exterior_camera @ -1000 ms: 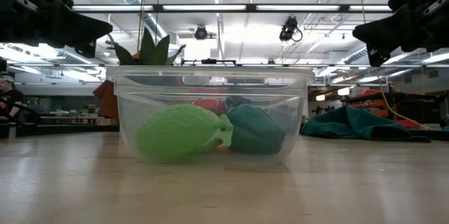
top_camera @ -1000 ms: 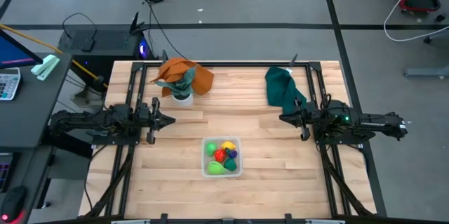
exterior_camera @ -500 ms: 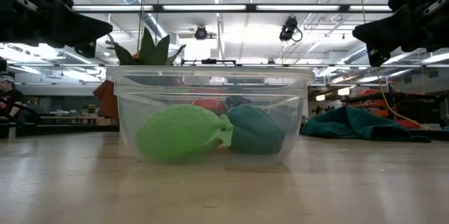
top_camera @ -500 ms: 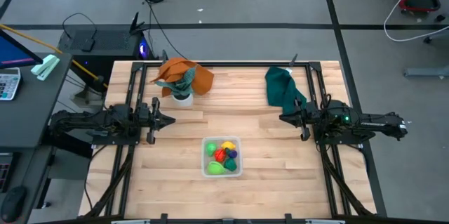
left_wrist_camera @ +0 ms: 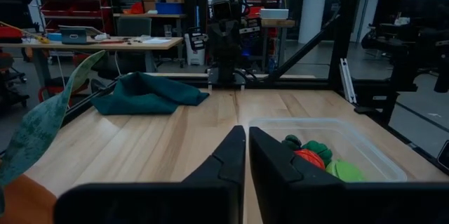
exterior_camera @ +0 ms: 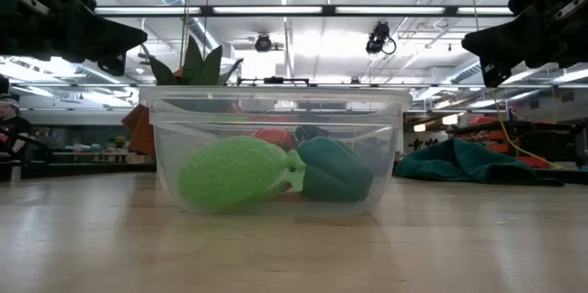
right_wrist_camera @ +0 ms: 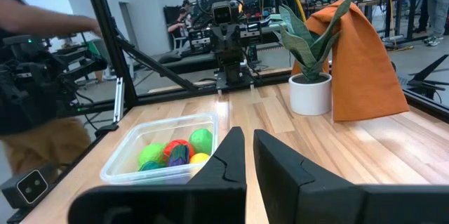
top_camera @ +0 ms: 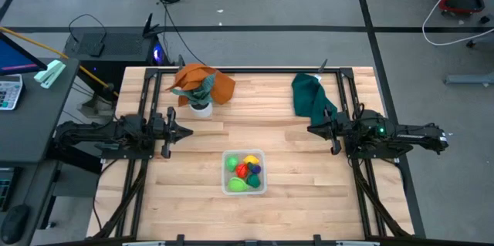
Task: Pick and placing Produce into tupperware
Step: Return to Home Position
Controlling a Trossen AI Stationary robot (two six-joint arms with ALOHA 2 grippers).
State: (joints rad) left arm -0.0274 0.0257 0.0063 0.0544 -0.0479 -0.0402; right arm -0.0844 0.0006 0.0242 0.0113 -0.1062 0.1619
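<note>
The left gripper (top_camera: 187,131) hangs above the left side of the bench (top_camera: 255,115) and points inward toward the middle. Its fingers are drawn together to a thin slit and hold nothing. Just behind and to the right of it stands a small white pot (top_camera: 201,106) with a plant, and an orange cloth (top_camera: 221,85) is bunched against the pot's far side.

The tupperware (top_camera: 225,173) sits in the middle near the bench's front edge, well apart from both grippers. All the produce (top_camera: 246,170) lies inside it: yellow, red, purple and green pieces packed close together. In the low view a light green piece (exterior_camera: 234,174) and a darker green piece (exterior_camera: 336,171) rest against the front wall.

A dark green cloth (top_camera: 309,96) lies crumpled toward the back right. The right gripper (top_camera: 312,129) is just in front of it, above the right side of the bench, and faces the left one. Its fingers are likewise nearly together and carry nothing
</note>
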